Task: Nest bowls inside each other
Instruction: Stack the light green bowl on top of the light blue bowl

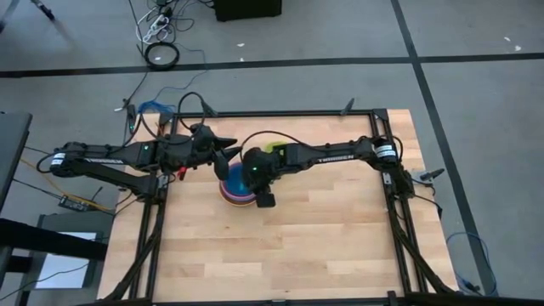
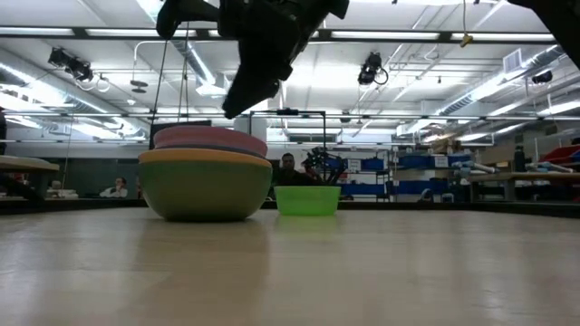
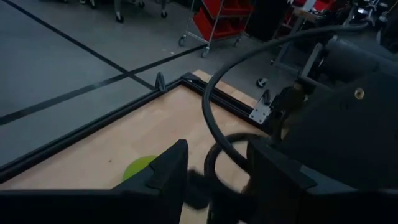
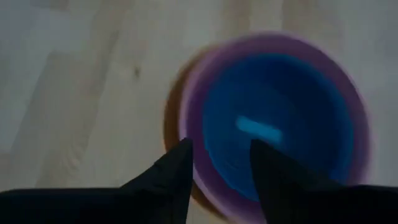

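A stack of bowls (image 2: 204, 181) stands mid-table: dark green at the bottom, orange above it, pink on top. A blue bowl (image 4: 273, 124) sits inside the pink one (image 4: 193, 124). My right gripper (image 4: 217, 149) hovers open just above the stack's right side, slanting down, with nothing between its fingers. In the low view its fingertips (image 2: 237, 104) stay clear of the pink rim. A small lime green bowl (image 2: 307, 199) rests on its base behind the stack, partly under my right arm (image 1: 272, 148). My left gripper (image 3: 217, 180) waits open at the stack's far left.
A black metal frame (image 1: 280, 113) runs along the far and side edges of the wooden table (image 1: 323, 238). The table's near half and right side are bare wood. A cable (image 3: 214, 112) loops in front of my left gripper. People sit in the room beyond.
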